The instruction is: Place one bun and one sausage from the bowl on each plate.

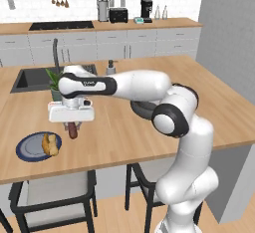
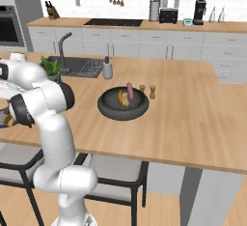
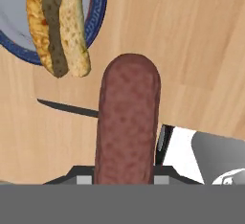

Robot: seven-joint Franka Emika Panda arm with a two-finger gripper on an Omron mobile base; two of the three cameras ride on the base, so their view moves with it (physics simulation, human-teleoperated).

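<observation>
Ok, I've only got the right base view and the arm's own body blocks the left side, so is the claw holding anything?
Observer: Yes, the claw is shut on a sausage, which lies roughly level in it.
Operator: Is there a plate near it?
Observer: A blue-rimmed plate lies on the counter, just left of the sausage in the left base view.
Operator: Anything on it?
Observer: One bun, on the plate's side nearest the claw. The sausage is beside the plate, not over it.
</observation>
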